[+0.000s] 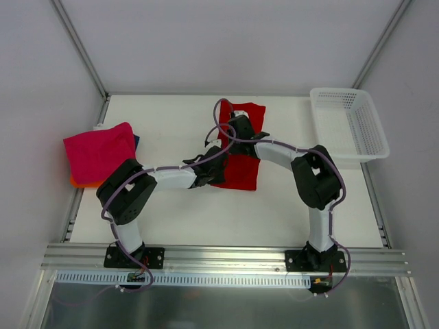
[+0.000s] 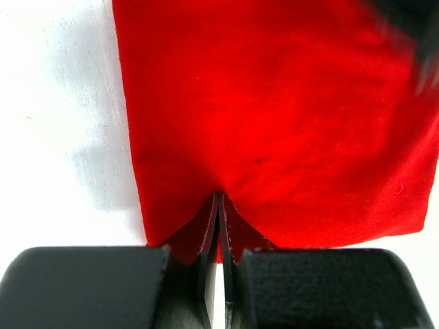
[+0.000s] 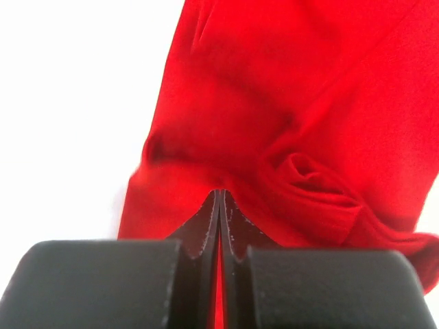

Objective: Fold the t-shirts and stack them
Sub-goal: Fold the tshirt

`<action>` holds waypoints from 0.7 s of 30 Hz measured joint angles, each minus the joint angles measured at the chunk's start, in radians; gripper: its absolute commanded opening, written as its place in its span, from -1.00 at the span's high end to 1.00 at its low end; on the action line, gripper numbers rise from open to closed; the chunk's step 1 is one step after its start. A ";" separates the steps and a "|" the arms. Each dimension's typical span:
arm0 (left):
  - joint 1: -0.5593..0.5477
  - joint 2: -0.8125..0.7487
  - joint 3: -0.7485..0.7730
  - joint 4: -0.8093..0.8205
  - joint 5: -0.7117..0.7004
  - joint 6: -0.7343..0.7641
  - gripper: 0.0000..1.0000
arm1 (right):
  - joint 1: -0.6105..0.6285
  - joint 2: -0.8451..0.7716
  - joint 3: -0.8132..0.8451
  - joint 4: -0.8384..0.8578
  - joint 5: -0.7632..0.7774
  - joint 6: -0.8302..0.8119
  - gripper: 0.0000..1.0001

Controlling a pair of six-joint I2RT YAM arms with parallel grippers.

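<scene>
The bright red t-shirt [image 1: 241, 168] lies as a long strip in the middle of the table. My left gripper [image 1: 217, 173] is shut on its near left edge, and the left wrist view shows the fingers pinching red cloth [image 2: 274, 116] at the hem [image 2: 219, 199]. My right gripper [image 1: 232, 131] is shut on the shirt's middle; the right wrist view shows its pinch [image 3: 219, 195] beside a bunched fold [image 3: 309, 178]. A folded magenta-pink shirt [image 1: 99, 151] tops a stack at the left edge, over an orange one [image 1: 81, 182] and a blue one [image 1: 136, 142].
A white plastic mesh basket [image 1: 346, 123] stands at the table's back right corner. The white tabletop [image 1: 178, 212] is bounded by metal rails at the sides and front.
</scene>
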 measured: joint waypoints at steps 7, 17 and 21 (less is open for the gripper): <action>0.000 -0.037 -0.069 0.062 0.003 -0.018 1.00 | -0.061 0.117 0.220 -0.095 0.039 -0.063 0.99; -0.002 -0.077 -0.093 0.033 -0.003 -0.002 1.00 | -0.095 0.116 0.265 -0.129 0.074 -0.134 0.99; -0.002 -0.079 -0.005 -0.080 -0.026 0.056 1.00 | -0.095 -0.018 0.218 -0.177 0.080 -0.168 0.99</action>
